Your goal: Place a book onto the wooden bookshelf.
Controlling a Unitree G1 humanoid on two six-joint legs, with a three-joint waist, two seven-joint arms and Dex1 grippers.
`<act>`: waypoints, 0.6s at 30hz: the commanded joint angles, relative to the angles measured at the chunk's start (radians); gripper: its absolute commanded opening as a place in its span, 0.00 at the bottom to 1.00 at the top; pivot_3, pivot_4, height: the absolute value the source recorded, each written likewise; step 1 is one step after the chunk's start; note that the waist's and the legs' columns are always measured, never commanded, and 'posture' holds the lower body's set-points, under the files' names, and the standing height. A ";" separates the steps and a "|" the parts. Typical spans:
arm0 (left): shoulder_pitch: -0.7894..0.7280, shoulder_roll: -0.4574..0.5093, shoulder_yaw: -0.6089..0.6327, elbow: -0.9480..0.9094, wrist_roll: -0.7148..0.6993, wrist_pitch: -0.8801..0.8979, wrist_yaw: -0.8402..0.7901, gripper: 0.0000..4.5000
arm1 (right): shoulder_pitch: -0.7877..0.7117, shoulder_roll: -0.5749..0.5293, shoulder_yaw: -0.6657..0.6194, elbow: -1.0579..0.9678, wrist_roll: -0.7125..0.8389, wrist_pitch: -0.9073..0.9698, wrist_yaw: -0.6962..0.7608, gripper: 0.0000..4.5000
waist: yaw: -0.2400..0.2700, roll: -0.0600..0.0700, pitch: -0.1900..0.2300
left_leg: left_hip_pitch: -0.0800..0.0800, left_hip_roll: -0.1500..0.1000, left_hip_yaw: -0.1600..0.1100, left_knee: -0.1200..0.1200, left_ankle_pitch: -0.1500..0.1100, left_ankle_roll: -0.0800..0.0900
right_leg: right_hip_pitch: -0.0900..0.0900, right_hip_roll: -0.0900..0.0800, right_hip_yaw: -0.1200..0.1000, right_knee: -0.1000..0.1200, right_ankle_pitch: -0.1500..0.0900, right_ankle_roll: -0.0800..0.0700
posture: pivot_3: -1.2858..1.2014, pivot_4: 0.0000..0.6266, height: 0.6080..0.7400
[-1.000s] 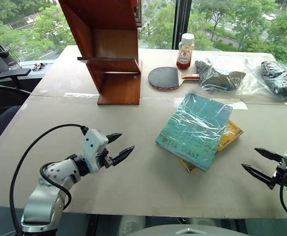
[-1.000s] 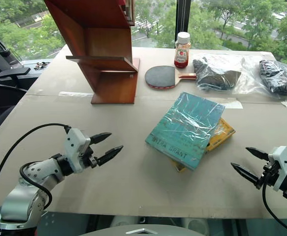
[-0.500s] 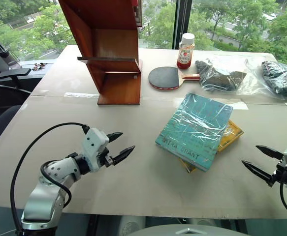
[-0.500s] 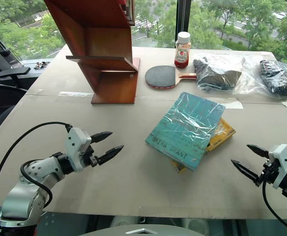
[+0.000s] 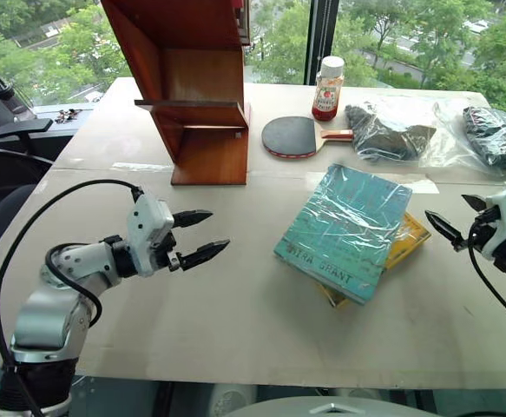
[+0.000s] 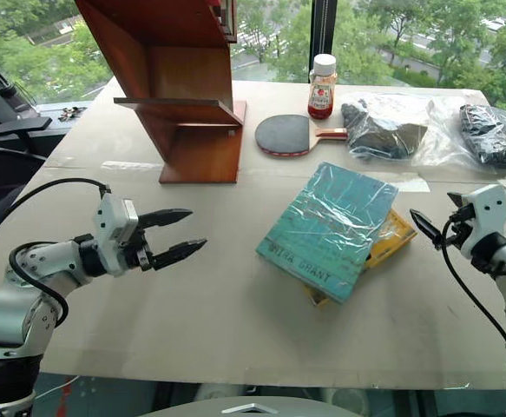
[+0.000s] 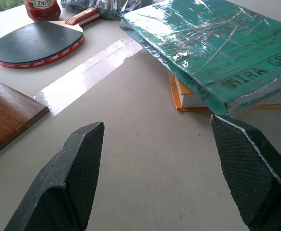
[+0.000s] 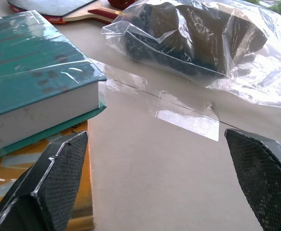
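We find the book (image 5: 346, 228) lying flat on the table (image 5: 235, 321), stacked on a yellow book (image 5: 407, 239) whose corner shows from under its right side. It sits right of centre, well apart from the wooden bookshelf (image 5: 202, 95) at the table's far left. Its long axis runs diagonally, from the near-left corner toward the far right; the lettered edge faces the robot, slightly leftward.

Left gripper (image 5: 202, 235): fingers spread apart, holding nothing, above the table to the book's left, pointing right toward it. Right gripper (image 6: 435, 215): fingers wide apart, empty, just beside the book's right edge, tips pointing left.

Beyond the book we note a paddle (image 5: 292, 136), a sauce bottle (image 5: 326, 89) and plastic bags (image 5: 391, 130).
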 commanded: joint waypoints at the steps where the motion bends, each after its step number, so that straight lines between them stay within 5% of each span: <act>1: -0.050 0.054 0.040 0.002 -0.080 -0.001 -0.099 0.80 | -0.069 -0.011 0.036 0.059 -0.036 -0.035 0.022 1.00 | 0.002 0.000 0.000 | 0.000 0.000 0.000 0.000 0.000 0.000 | 0.000 0.000 0.000 0.000 0.000 0.000 | 0.52 0.24 1.00; 11: -0.155 0.134 0.039 0.101 -0.118 -0.013 -0.262 0.80 | -0.215 0.010 0.130 0.217 -0.067 -0.125 0.138 1.00 | -0.002 -0.001 0.003 | 0.000 0.000 0.000 -0.005 0.000 0.000 | -0.001 0.000 0.000 -0.002 0.001 0.002 | 0.52 0.24 1.00; 14: -0.167 0.122 0.039 0.099 -0.117 -0.014 -0.249 0.81 | -0.227 0.009 0.132 0.246 -0.073 -0.143 0.147 0.83 | -0.002 -0.001 0.003 | 0.000 0.000 0.000 -0.006 0.000 0.000 | -0.001 0.000 0.000 -0.002 0.001 0.002 | 0.52 0.24 1.00; 18: -0.166 0.117 0.040 0.093 -0.116 -0.017 -0.247 0.81 | -0.232 0.009 0.133 0.268 -0.079 -0.161 0.157 0.46 | -0.001 -0.001 0.003 | 0.000 0.000 0.000 -0.006 0.000 0.000 | -0.001 0.000 0.000 -0.002 0.001 0.001 | 0.52 0.24 1.00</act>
